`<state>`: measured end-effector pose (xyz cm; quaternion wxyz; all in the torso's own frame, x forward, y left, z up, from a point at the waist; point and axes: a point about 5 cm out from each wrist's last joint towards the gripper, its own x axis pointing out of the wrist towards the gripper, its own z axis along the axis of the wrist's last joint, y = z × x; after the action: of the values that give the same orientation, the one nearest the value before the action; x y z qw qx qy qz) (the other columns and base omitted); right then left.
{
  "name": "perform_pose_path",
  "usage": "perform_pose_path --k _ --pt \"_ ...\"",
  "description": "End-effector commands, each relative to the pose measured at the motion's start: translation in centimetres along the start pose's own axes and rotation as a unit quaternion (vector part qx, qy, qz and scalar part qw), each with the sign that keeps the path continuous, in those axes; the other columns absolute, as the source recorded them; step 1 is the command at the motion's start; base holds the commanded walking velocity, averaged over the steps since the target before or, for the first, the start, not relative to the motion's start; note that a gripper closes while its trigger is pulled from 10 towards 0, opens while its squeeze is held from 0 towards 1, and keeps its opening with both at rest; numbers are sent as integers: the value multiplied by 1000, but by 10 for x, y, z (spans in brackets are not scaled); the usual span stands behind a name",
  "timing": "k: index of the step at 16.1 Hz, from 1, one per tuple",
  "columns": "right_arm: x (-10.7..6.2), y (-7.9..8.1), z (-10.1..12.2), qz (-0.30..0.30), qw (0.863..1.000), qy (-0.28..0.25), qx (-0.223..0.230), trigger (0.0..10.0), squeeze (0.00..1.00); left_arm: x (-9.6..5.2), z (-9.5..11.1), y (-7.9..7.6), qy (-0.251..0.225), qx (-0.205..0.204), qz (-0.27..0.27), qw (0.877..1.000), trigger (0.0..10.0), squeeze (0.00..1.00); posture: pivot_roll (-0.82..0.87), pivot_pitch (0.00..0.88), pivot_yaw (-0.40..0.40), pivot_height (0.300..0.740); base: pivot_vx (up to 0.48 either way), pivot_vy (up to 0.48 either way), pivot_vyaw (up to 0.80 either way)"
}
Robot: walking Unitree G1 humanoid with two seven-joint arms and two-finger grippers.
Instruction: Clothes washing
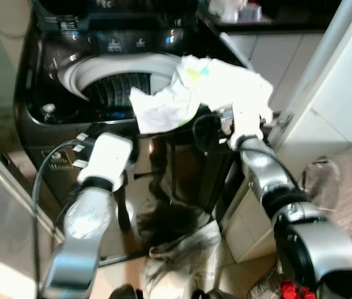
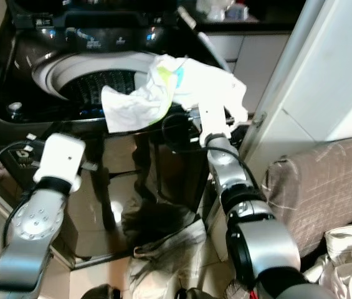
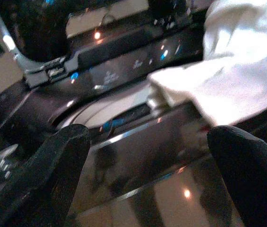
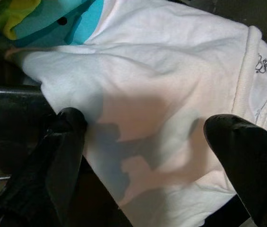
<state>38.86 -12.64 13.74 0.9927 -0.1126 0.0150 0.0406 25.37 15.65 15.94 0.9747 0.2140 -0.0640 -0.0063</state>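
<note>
A top-loading washing machine (image 1: pixel 70 124) stands with its lid up, ready for loading. A white T-shirt (image 1: pixel 207 93) lies draped over the drum's front rim, half in. The right gripper (image 4: pixel 142 137) hovers spread wide over the shirt, apparently released. The left gripper (image 3: pixel 147 161) hangs agape, empty, near the machine's front.

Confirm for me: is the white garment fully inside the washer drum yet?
No. The white garment is draped over the washing machine's front right rim, partly hanging outside the drum.
</note>
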Motion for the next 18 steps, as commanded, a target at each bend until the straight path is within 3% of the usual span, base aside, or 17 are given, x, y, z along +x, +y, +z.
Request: perform_pose_path --k 1,3,4,6,7,13,15,18 --pt "2 -11 -2 -25 999 21 1 10000 0 -3 6 3 -6 3 1 1000 10000 0 173 126 -39 732 0 0 0" --pt "5 -14 0 -34 999 38 7 10000 0 -10 6 6 3 7 7 1000 10000 0 205 141 -56 732 0 0 0" --pt "6 -15 -1 -37 997 53 33 10000 0 -10 8 7 3 8 10 1000 10000 0 215 146 -69 732 0 0 0" --pt "6 -11 -8 -26 990 101 96 2549 0 -13 12 10 8 8 23 1000 10000 0 230 164 -87 732 0 0 0" --pt "6 -10 -8 -25 989 105 100 0 0 -17 14 9 9 11 25 1000 10000 0 248 175 -98 732 0 0 0" --pt "20 7 39 28 991 24 131 0 0 -2 19 2 -5 2 26 1000 10000 0 176 131 -116 732 0 0 0" --pt "20 10 41 44 983 22 175 0 0 2 19 -4 -8 -6 18 1000 10000 0 144 117 -118 732 0 0 0" --pt "20 12 42 58 979 16 194 0 0 11 20 -9 -18 -14 12 1000 10000 0 115 95 -118 732 0 0 0"
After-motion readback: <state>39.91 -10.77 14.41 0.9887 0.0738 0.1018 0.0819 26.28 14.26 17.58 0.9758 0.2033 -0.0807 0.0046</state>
